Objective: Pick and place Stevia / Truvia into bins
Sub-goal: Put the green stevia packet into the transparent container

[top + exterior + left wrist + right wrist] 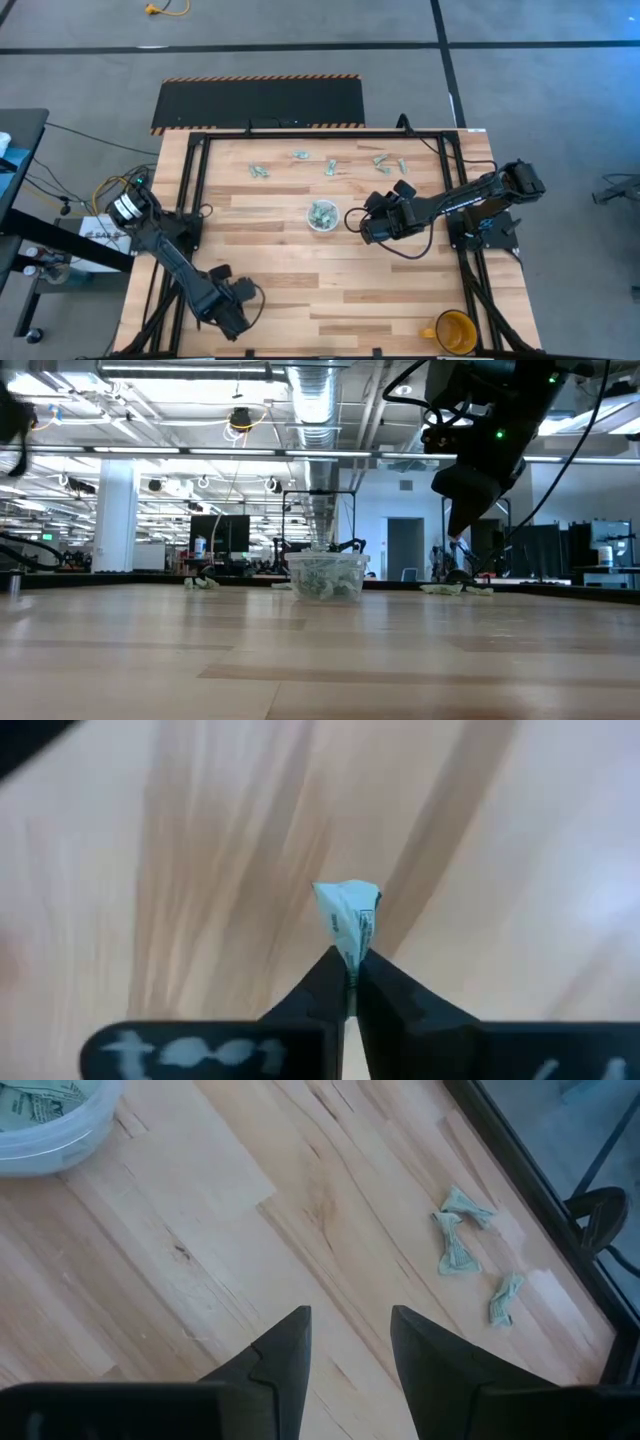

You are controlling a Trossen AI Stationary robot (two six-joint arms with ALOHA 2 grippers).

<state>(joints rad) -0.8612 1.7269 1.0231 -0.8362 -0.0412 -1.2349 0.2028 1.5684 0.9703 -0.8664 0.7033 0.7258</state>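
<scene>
Pinching a crumpled pale green-and-white Stevia sachet [348, 920] between its closed fingertips, the left gripper [232, 325] sits at the lower left of the high view, over the near edge of the wooden table [290, 290]; in the left wrist view the packet sticks up just past the two dark tips, with blurred wood grain behind it.

The right gripper [366, 226] hangs right of centre in the high view, just beside the clear plastic cup [322, 216], its fingers [285, 1355] parted with nothing between them and bare wood below.

The cup stands at the middle of the table and already holds a heap of sachets. In the low view it shows at centre frame, with the right arm coming down from the upper right.

Loose sachets [328, 166] lie scattered along the far edge of the table in the upper middle of the high view; three of them [458, 1252] show at the right of the right wrist view.

A yellow-orange mug [455, 331] stands at the lower right corner.
</scene>
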